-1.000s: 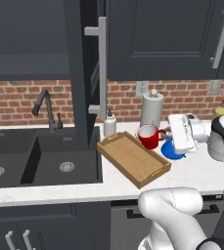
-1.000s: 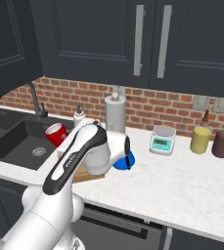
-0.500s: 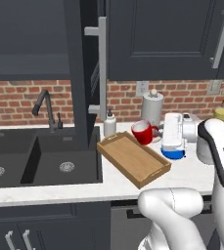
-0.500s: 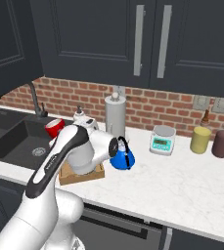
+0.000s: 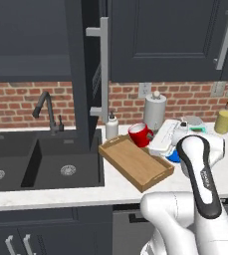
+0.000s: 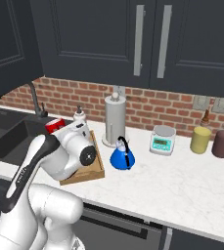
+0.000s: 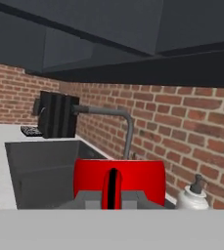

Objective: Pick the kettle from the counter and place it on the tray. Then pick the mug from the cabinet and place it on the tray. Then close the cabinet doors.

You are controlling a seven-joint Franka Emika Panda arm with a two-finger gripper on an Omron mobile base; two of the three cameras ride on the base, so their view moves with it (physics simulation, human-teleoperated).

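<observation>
The red mug (image 5: 139, 134) is hanging at the end of the arm, just above the far end of the wooden tray (image 5: 135, 163); in the hand view it is sitting right in front of the fingers (image 7: 113, 197), its handle facing the camera. The fingers appear to be gripping the mug, though the contact itself is cut off at the frame bottom, so this is a judgement. The blue kettle (image 6: 122, 156) is standing on the counter (image 6: 182, 180) just beside the tray, not on it. The mug is likely rigid, light, smooth-glazed and breakable; the rim or wall is giving the firmest hold, while the handle may twist. The kettle is best taken by its thin arched handle. One cabinet door (image 5: 88, 74) is standing open. The arm is hiding much of the kettle in the left base view.
</observation>
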